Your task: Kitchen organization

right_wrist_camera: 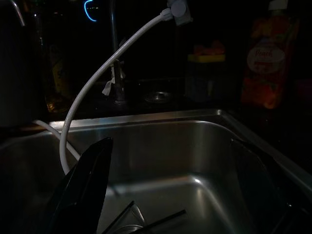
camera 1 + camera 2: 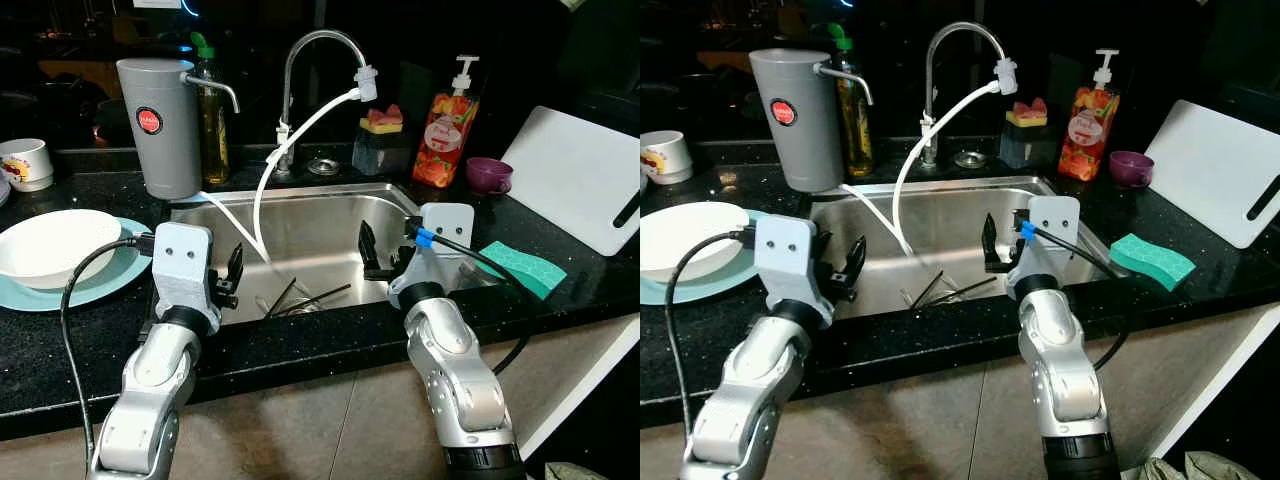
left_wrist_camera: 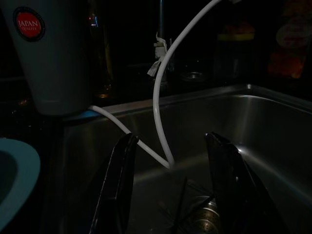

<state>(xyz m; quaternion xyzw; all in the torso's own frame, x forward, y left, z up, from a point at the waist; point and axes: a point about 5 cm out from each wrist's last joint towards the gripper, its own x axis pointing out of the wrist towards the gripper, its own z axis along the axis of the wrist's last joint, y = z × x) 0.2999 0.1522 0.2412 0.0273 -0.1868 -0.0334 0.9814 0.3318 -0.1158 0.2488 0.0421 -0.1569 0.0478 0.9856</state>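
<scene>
Left gripper (image 2: 232, 275) and right gripper (image 2: 372, 255) hover over the sink (image 2: 310, 196), both released and empty. Dark utensils (image 2: 305, 297) lie inside the sink.

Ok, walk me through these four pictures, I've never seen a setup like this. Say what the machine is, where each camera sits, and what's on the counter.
This is a humanoid robot standing at a kitchen sink. The two wide pictures come from cameras in its head, looking down at its own silver arms. The two dark pictures come from cameras on its wrists, looking along the black fingers.

The left gripper and right gripper both hover over the sink basin, open and holding nothing. Dark chopsticks lie at the bottom of the sink, and a white hose runs down from the tap.

On the black counter: a white bowl on a blue plate, a grey jug, a soap bottle, a purple cup, a green sponge and a white cutting board.
</scene>
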